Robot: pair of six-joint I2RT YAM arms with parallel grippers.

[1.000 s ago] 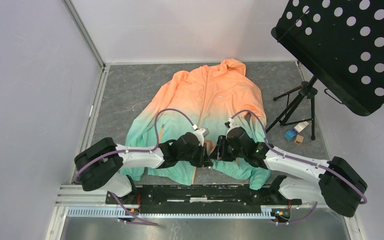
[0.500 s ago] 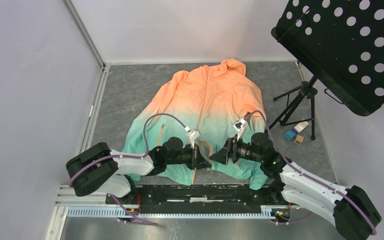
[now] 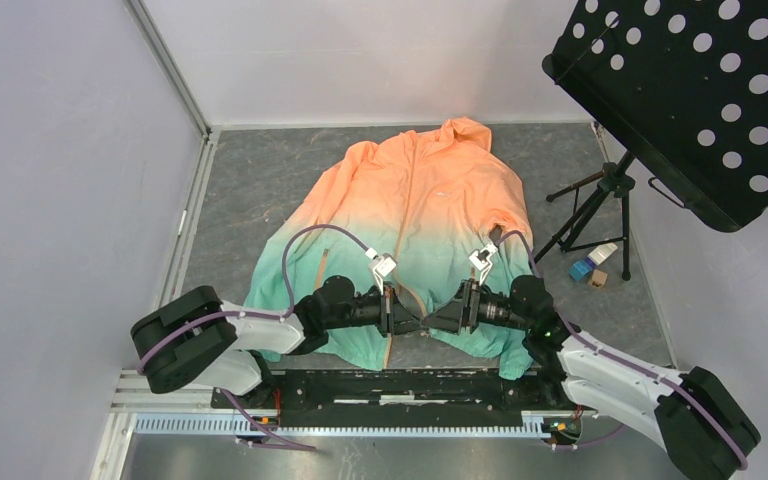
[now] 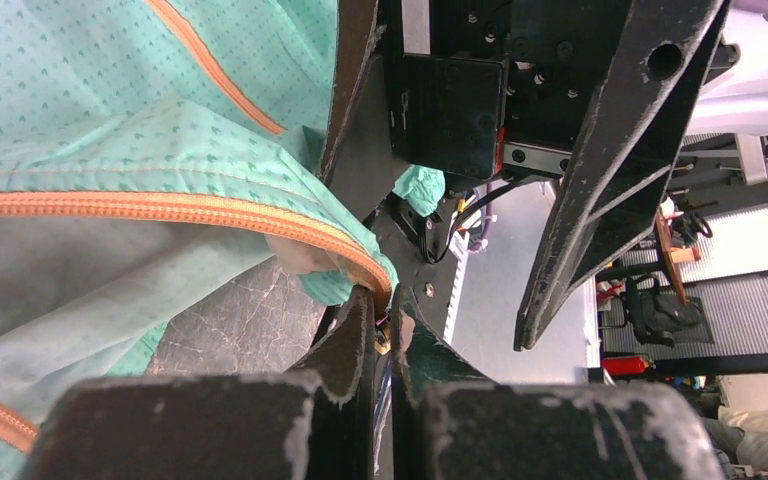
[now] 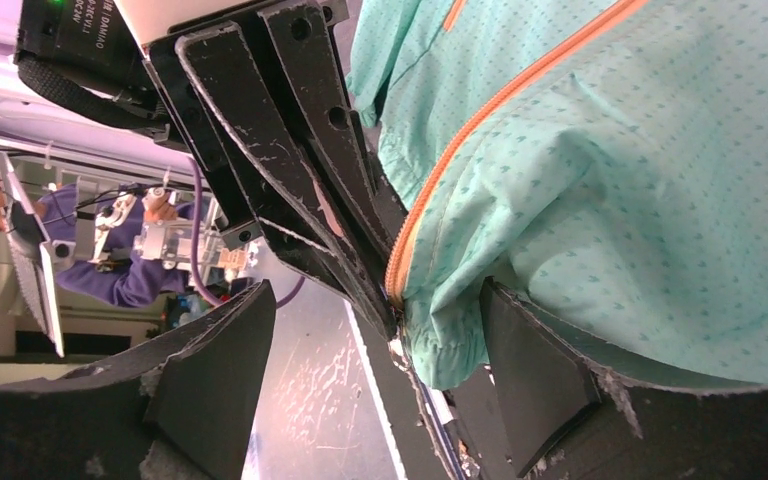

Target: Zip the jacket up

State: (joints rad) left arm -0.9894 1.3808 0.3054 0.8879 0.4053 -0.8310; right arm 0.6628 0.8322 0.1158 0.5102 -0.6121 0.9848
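Left wrist: jacket (image 4: 110, 130) in left tool (image 4: 385, 300)

Jacket (image 3: 415, 200): thin matt woven cloth, fine dot print; zip tape (image 4: 160, 208) ribbed orange fabric. Left end effector (image 4: 382, 305) & right end effector (image 5: 375, 300): matt blk plastic, edges scuffed, chipped pale. Arm shells (image 3: 270, 322): glossy white plastic. Desk (image 3: 260, 180): grey, matt, marbled.

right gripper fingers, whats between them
The mint hem corner of the jacket with its orange zipper end, pinched by the left gripper; the right wrist view shows it.
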